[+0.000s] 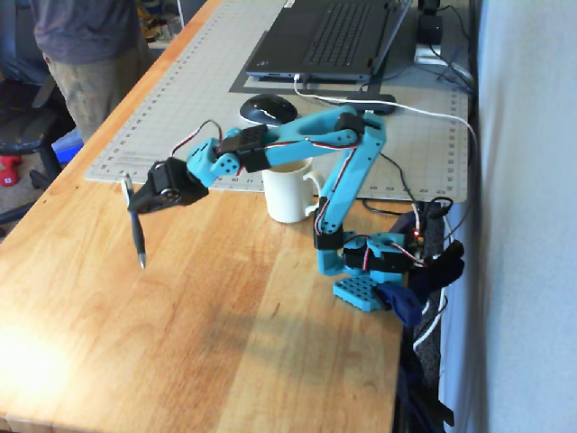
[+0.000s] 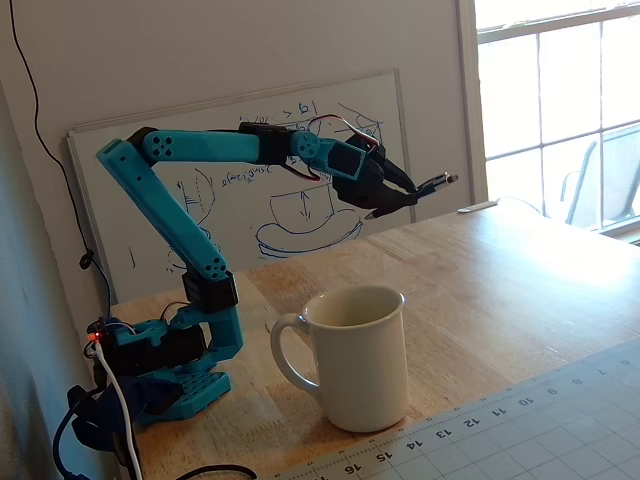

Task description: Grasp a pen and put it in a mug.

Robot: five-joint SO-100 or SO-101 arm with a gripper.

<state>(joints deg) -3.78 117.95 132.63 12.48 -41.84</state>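
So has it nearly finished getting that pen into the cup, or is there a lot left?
About halfway. The pick-up looks done: the gripper holds the pen clear above the wooden table. In hand now is carrying it. Left to do: bring it over the white mug, which stands nearer the arm's base and looks empty, then drop it in.

Wooden desk, daylight from window.
Desk (image 1: 225, 343) carries a grey cutting mat (image 1: 180, 108) and laptop (image 1: 334, 36); whiteboard (image 2: 240, 160) leans on a pale wall (image 2: 200, 50); bright window (image 2: 560, 100) at right.
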